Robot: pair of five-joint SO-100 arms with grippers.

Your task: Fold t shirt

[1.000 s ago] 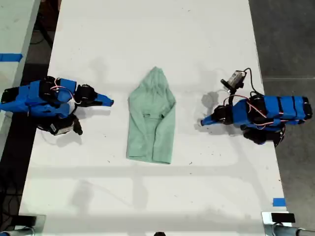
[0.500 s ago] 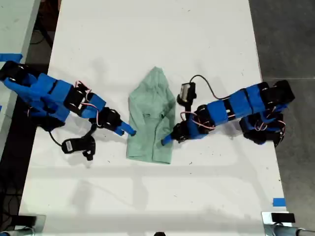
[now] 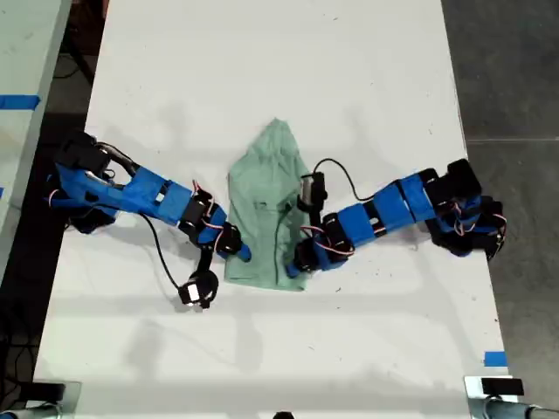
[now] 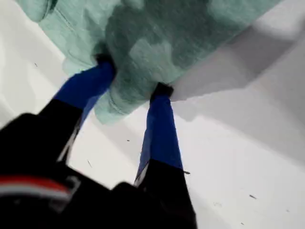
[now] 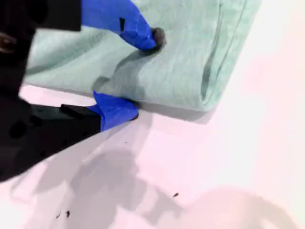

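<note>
There was one t shirt (image 3: 269,211), two blue arms, and one white surface (image 3: 262,78).

t shirt (image 4: 157,43): cut off by the first wrist view's edge, blurry | my first gripper (image 4: 131,78): fingertips sunk in its hem, grip unclear | my second gripper (image 5: 138,76): lower fingertip tucked under its edge, body blurred
</note>
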